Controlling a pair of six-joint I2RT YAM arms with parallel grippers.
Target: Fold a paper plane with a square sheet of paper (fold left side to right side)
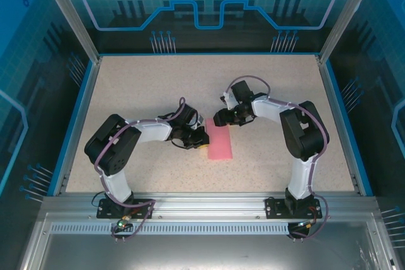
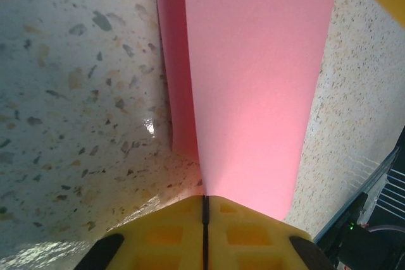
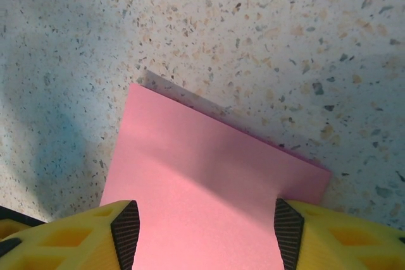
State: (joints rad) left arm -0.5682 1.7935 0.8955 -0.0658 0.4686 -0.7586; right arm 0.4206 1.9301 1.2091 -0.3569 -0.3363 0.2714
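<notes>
one folded sheet of paper [image 1: 220,147], long axis near-to-far, left gripper [image 2: 204,202] clenched on it, right gripper [image 3: 205,226] spread apart

paper [image 2: 253,80] top cropped, edge hidden in left tool [image 2: 204,210]

The paper [image 1: 220,145] lies on the worktop [image 1: 139,86] near its middle, a little toward the near edge, ahead of the two arm bases and between them. The left end effector [image 1: 201,138] sits at the paper's left edge with its fingers [image 2: 253,232] pressed together on that edge, and the sheet runs away from them to the right across the worktop. The right end effector [image 1: 223,118] sits over the paper's far end, behind the left one, its fingers [image 3: 123,232] standing apart with the sheet lying between them.
</notes>
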